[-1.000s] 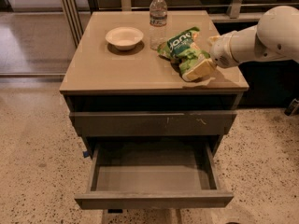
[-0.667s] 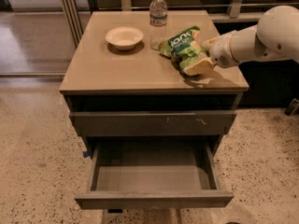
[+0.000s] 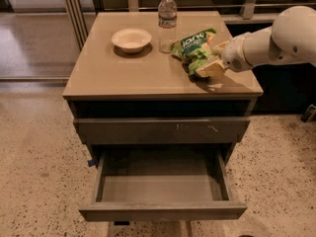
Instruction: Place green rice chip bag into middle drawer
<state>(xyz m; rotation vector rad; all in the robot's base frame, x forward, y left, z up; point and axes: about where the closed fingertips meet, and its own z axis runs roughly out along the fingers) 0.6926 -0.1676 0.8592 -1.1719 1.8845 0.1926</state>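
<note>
Camera view
Arm: the white arm reaches in from the right, forearm roughly level, wrist pointing left over the surface.
Gripper: the gripper sits low at the surface's right side; its tan fingers clamp the green rice chip bag.
Bag: crumpled, just beside the water bottle, with the bowl further left.
Middle drawer: the middle drawer is pulled open below a closed scratched drawer front.
Hidden: the arm's upper part is cut off at the right edge; the bag's right end is covered by the fingers.
</note>
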